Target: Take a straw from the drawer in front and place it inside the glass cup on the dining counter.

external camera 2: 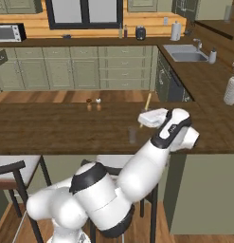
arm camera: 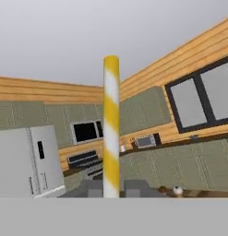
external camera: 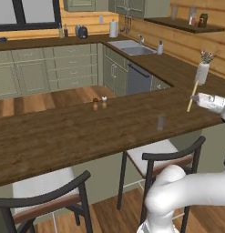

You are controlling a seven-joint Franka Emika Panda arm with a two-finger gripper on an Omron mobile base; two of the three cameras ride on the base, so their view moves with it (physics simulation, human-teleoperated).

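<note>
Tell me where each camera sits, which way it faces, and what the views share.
Left base view: behind the arm's left, looking down over the dining counter; white elbow at lower right, hand shut on the straw.
Right base view: behind the arm's right, same counter; the arm rises from lower left.
Hand view: on the hand, tilted up along the straw toward the far walls.
Both base views share the glass cup, the shakers and the sink.
</note>
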